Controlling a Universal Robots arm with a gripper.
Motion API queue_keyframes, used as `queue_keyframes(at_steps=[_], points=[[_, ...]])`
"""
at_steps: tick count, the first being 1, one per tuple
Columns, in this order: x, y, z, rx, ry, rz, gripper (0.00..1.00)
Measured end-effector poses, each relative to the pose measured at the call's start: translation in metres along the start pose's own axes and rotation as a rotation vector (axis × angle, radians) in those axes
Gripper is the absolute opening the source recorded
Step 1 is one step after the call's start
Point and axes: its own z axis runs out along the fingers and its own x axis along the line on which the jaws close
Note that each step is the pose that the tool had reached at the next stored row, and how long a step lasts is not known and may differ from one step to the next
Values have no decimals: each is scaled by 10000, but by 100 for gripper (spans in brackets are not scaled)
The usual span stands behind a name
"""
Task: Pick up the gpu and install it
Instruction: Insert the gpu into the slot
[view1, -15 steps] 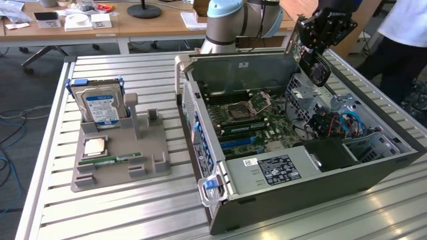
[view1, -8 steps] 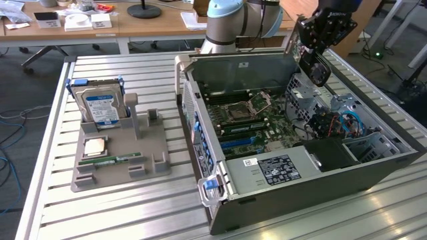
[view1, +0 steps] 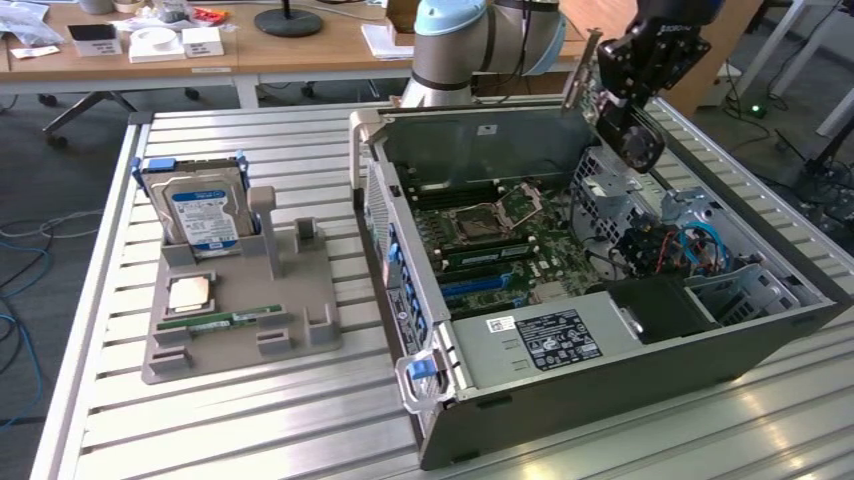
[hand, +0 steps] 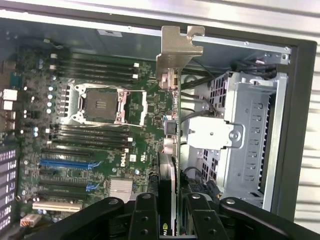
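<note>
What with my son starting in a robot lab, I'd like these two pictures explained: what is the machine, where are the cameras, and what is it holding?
The machine is a robot arm with a claw. One picture is from a camera off the arm; the other looks down from its wrist. On the slatted table stand an open computer case and a grey holder with a hard drive and a RAM stick. The claw grips the gpu, a thin card seen edge-on, over the open case.
</note>
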Motion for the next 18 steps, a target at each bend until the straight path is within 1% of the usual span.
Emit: queue_keyframes(at_steps=[7,15,18], points=[[1,0,1,-41,45,-1106,26],[8,1,0,-42,91,-2090,26],[11,1,0,-31,109,-2443,26]])
